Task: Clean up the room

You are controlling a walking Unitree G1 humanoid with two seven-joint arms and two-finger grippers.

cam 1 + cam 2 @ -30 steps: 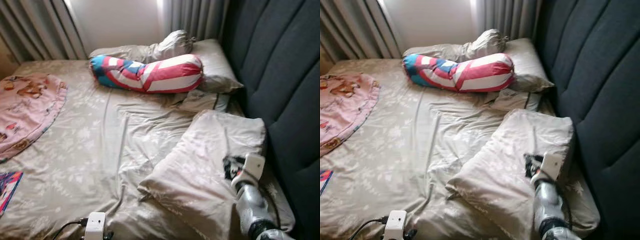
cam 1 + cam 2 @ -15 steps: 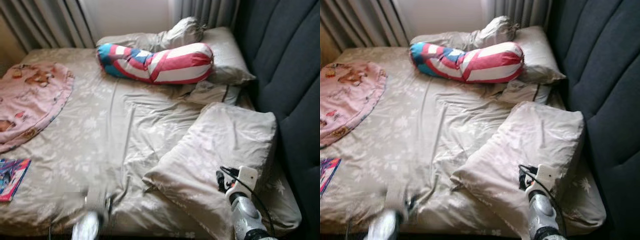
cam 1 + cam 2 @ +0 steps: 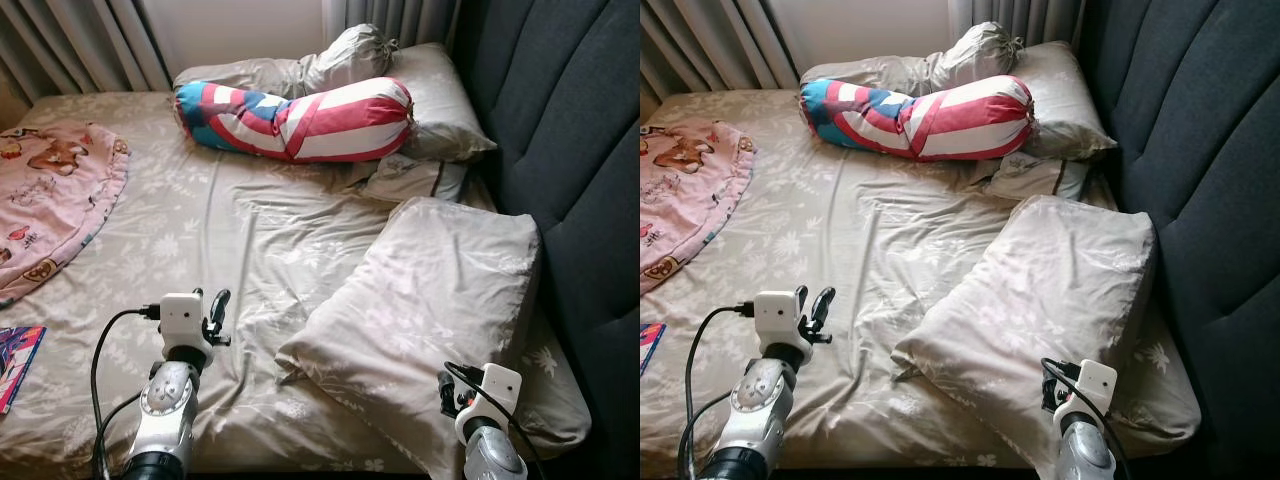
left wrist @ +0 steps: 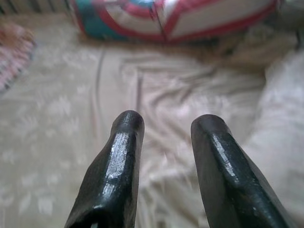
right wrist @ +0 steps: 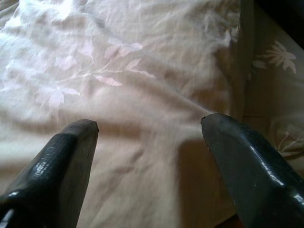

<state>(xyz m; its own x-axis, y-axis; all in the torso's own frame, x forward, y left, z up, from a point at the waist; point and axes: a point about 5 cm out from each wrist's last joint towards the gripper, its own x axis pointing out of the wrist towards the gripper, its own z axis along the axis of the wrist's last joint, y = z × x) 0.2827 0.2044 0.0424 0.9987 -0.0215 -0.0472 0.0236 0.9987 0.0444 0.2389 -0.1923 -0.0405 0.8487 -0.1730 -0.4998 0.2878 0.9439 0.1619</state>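
A soft, rumpled beige pillow [image 3: 430, 310] lies on the creased floral bed [image 3: 200, 230] by the padded headboard [image 3: 570, 150]. The right pincer [image 5: 149, 137] hovers spread over it; the left pincer [image 4: 164, 137] hangs slightly parted above the sheet.

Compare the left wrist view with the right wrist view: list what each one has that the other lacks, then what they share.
Left wrist view alone: the striped bolster far ahead along the bed, a pink blanket at the edge, and wrinkled bed sheet beyond the left pincer, whose fingers stand moderately apart.

Right wrist view alone: the pillow's near end close up, with the right pincer spread wide over it, and the dark headboard in a corner.

Both: two black fingers with nothing between them, the beige floral bedding, and the large pillow, which the left view catches only blurred at one side.
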